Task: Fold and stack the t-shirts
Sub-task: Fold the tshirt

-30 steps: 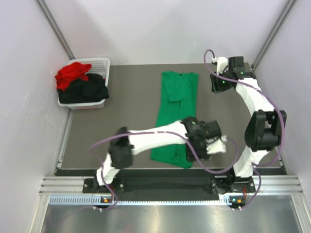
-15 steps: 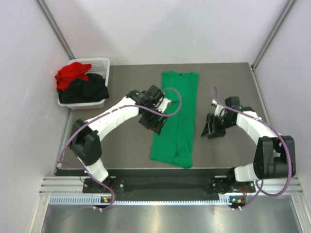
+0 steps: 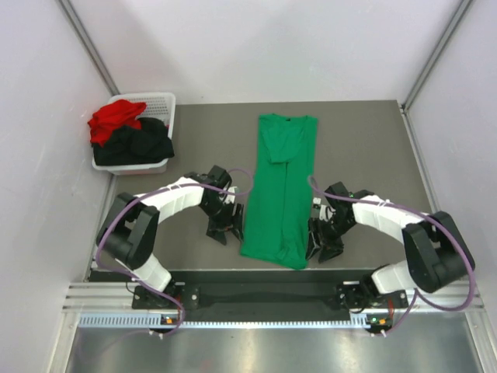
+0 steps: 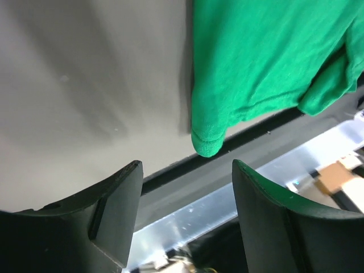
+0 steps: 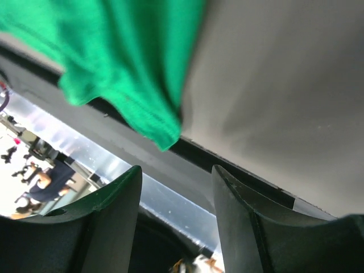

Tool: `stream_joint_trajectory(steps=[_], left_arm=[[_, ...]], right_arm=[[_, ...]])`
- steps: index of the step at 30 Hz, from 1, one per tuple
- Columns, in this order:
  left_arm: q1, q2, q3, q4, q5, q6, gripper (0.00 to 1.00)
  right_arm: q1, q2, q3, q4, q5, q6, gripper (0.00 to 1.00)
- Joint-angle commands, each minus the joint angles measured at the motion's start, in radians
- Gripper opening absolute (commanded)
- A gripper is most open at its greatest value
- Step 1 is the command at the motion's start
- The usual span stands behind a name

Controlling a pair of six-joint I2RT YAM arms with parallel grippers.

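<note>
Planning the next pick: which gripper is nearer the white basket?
Left. The left gripper is by the green t-shirt's left edge, on the basket's side; the right gripper lies past the green t-shirt's right edge.

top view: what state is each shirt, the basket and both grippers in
white plastic basket: upright, holding two shirts
bright green cloth t-shirt: folded into a long strip, flat on the grey table
red cloth t-shirt: crumpled in the basket
black cloth t-shirt: crumpled in the basket
left gripper: open, empty
right gripper: open, empty
</note>
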Motion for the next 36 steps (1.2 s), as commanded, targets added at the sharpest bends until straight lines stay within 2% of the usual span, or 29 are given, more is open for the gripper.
stream_joint_trajectory(steps=[1,9,20,29,34,36], left_arm=[[-0.001,-0.057,-0.07,0.117,0.088,-0.098,0.69],[-0.002,-0.051,-0.125,0.194,0.104,-0.14,0.66],[-0.03,0.006,-0.14,0.241,0.117,-0.155,0.59],[-0.054,0.007,-0.146,0.254,0.113,-0.16,0.56],[-0.056,0.015,-0.151,0.261,0.107,-0.161,0.55],[-0.056,0.018,-0.153,0.266,0.113,-0.164,0.52]], right_arm=[[0.026,0.062,0.012,0.034,0.03,0.059,0.53],[0.141,0.111,0.011,0.163,0.025,0.173,0.51],[0.152,0.116,-0.017,0.246,0.055,0.22,0.5],[0.195,0.142,-0.011,0.261,0.033,0.234,0.42],[0.204,0.145,-0.016,0.241,0.045,0.227,0.4],[0.213,0.145,-0.025,0.238,0.047,0.225,0.39]])
